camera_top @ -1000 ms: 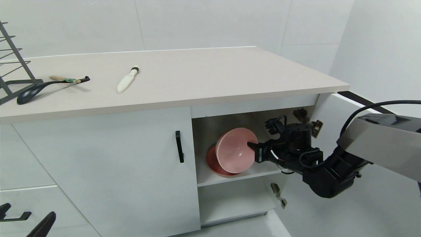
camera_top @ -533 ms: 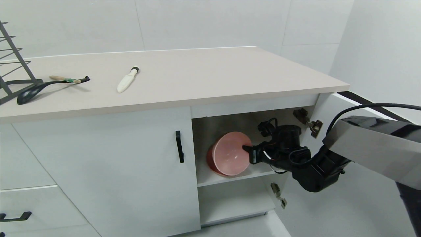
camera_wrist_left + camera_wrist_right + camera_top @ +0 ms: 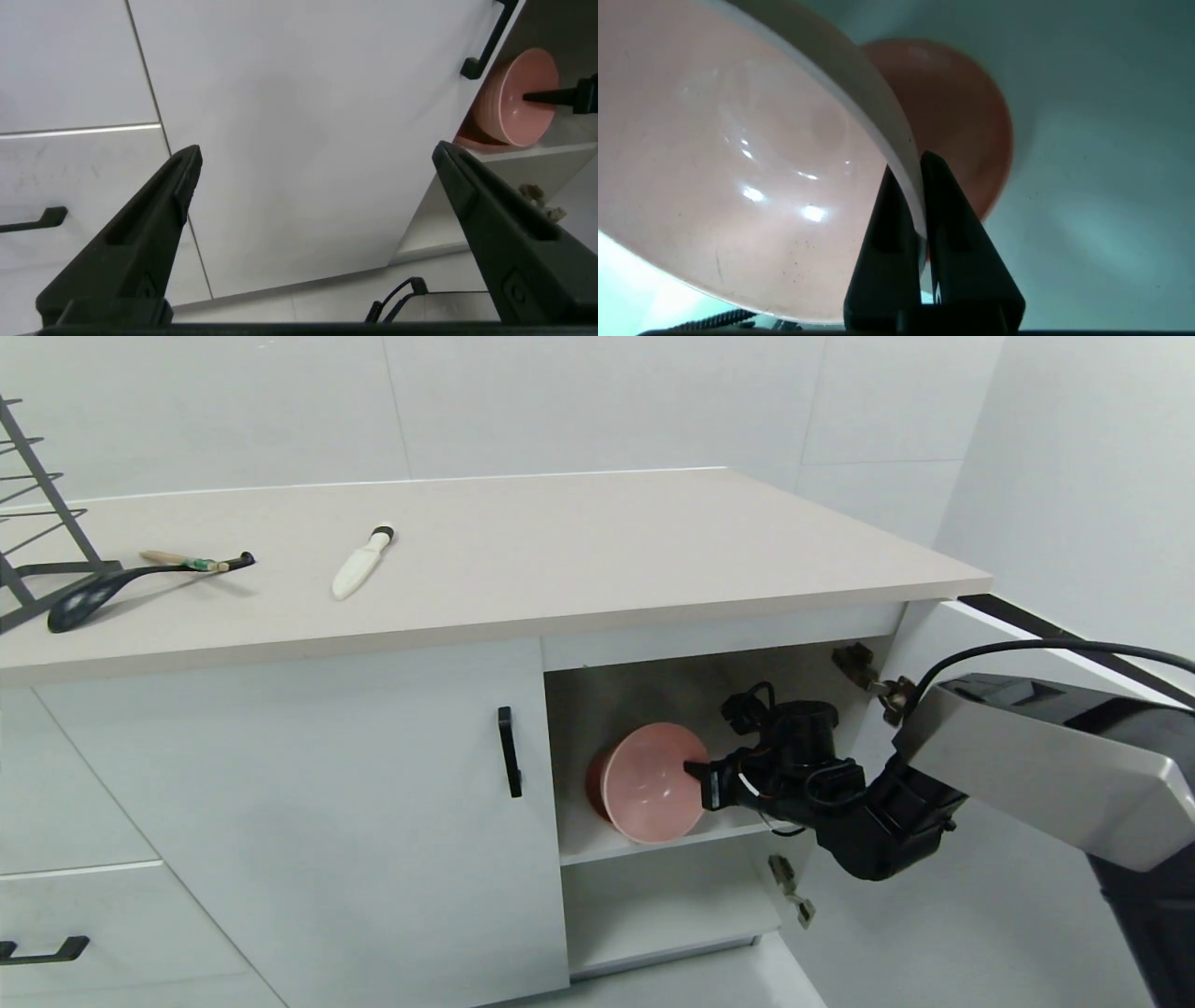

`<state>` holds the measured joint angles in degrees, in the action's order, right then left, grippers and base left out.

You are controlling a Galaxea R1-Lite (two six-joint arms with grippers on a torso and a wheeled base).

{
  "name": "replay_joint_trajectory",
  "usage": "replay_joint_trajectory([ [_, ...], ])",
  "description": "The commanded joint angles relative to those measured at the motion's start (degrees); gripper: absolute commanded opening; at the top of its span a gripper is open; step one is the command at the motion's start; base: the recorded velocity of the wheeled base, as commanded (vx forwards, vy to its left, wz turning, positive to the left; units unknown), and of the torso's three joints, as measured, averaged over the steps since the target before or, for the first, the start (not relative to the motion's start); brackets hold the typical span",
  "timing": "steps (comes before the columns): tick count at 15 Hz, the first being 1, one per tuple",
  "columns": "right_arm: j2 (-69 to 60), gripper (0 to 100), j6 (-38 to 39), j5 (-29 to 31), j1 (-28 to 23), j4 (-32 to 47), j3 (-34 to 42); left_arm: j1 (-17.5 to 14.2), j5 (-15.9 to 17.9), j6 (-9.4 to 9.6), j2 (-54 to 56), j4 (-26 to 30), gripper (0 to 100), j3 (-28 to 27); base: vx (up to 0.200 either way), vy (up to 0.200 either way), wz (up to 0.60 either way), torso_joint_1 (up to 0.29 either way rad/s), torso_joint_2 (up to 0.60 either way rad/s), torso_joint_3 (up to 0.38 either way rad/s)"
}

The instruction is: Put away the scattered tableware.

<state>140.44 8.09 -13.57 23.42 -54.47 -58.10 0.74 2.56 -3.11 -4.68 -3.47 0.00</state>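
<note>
Right arm stretches level into the cabinet (image 3: 635, 691), right gripper (image 3: 693, 770) pinching the tilted bowl's (image 3: 644, 789) rim; left gripper (image 3: 318, 154) gapes, empty.

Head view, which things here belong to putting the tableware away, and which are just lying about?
Job: pink bowl, gripped at its rim by the right gripper; darker bowl behind it; cupboard shelf.
Lying about: black spoon, white knife and wooden-handled utensil on the counter; wire rack; closed door's black handle.
</note>
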Motion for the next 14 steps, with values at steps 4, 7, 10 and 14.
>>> replay_joint_trajectory([
  [4, 1.3, 0, -0.2, 0.6, -0.5, 0.1, -1.1, -0.3, 0.9, 0.12, 0.3, 0.0, 100, 0.0, 0.0, 0.0, 0.0, 0.0, 0.0, 0.0],
  [7, 1.4, 0, -0.2, 0.6, -1.0, 0.1, -1.1, -0.3, 0.9, 0.03, 0.3, 0.0, 100, 0.0, 0.0, 0.0, 0.0, 0.0, 0.0, 0.0],
  [10, 2.0, 0, -0.4, 0.6, -1.3, -0.1, -1.3, -0.2, 0.9, -0.06, 0.3, 0.0, 100, 0.0, 0.0, 0.0, 0.0, 0.0, 0.0, 0.0],
  [14, 2.9, 0, -0.4, 0.7, -1.2, 0.2, -4.2, -0.2, 1.1, -0.06, 0.2, 0.0, 100, 0.0, 0.0, 0.0, 0.0, 0.0, 0.0, 0.0],
])
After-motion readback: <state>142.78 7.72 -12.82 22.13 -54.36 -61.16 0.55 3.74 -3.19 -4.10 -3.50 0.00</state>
